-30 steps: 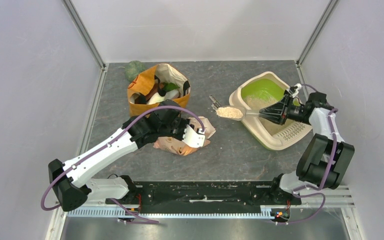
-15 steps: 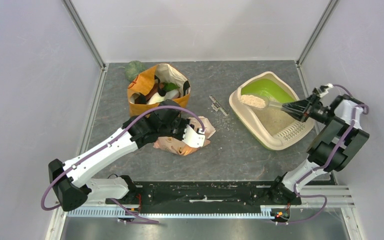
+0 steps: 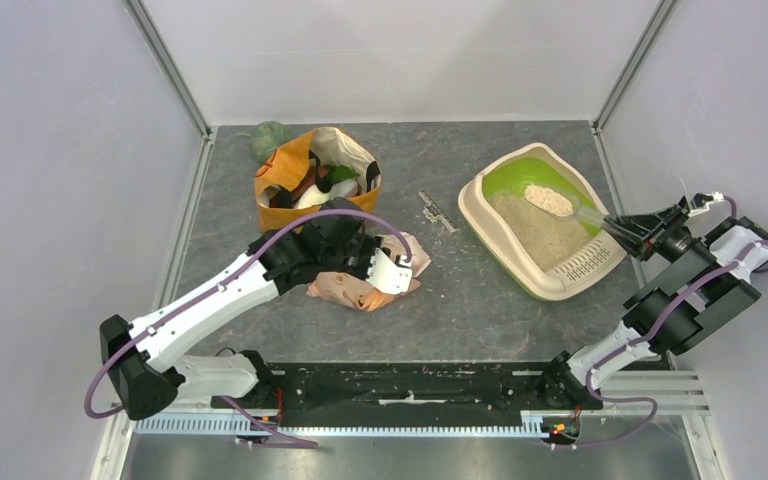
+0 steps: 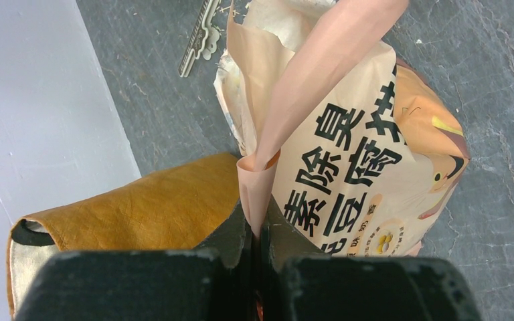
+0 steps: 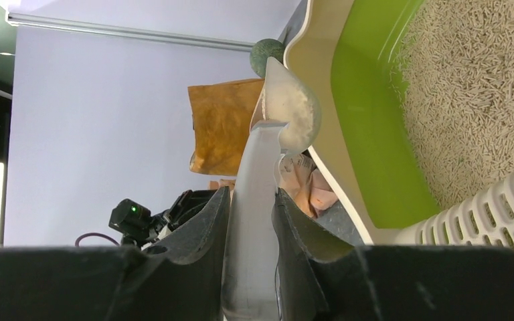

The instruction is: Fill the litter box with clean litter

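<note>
Litter box [image 3: 476, 212] sits toward the far right of the table [image 3: 460, 300]. Its long axis runs diagonally, from the green liner showing at the far-left end to the slotted grille [image 3: 588, 260] at the near-right end. Pale litter [image 3: 538, 238] lies in a shallow layer across its floor.

The right gripper [image 3: 628, 228] hovers just outside the box's right rim, beside the grille. Its fingers [image 5: 201, 227] are partly closed, pinching the flat handle of a scoop [image 3: 550, 200]. The handle points away from the fingers toward the far left, roughly along the box's length. That puts the heaped bowl over the green end, above the litter and apparently clear of it.

The left gripper [image 4: 260, 227] is well apart, near the table's middle. It is clamped tight on a folded flap of the printed litter bag [image 4: 355, 167], which lies crumpled just in front of an orange bag [image 3: 290, 175].

The right arm is the nearer one and already has its load over the target. The likely next move is a roll of the wrist about the handle's axis, spilling the heap inside the rim.
</note>
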`<state>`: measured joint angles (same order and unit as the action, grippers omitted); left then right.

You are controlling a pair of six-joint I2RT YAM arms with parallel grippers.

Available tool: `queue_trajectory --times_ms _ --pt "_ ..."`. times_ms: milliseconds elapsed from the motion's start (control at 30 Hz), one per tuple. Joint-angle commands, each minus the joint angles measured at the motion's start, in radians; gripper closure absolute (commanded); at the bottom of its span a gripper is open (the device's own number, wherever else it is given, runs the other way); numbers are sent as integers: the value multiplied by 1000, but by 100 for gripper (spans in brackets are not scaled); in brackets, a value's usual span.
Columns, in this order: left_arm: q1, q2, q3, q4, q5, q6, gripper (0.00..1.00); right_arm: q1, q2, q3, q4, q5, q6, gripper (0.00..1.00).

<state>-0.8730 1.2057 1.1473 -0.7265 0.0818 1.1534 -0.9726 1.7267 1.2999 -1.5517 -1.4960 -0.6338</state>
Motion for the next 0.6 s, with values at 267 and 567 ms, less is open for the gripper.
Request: queue_trajectory --times_ms 267,567 --pt "-11 -10 37 36 47 27 98 -36 -397 -196 782 294 982 100" --pt "-11 -68 -14 52 26 26 98 248 -363 22 770 647 908 100"
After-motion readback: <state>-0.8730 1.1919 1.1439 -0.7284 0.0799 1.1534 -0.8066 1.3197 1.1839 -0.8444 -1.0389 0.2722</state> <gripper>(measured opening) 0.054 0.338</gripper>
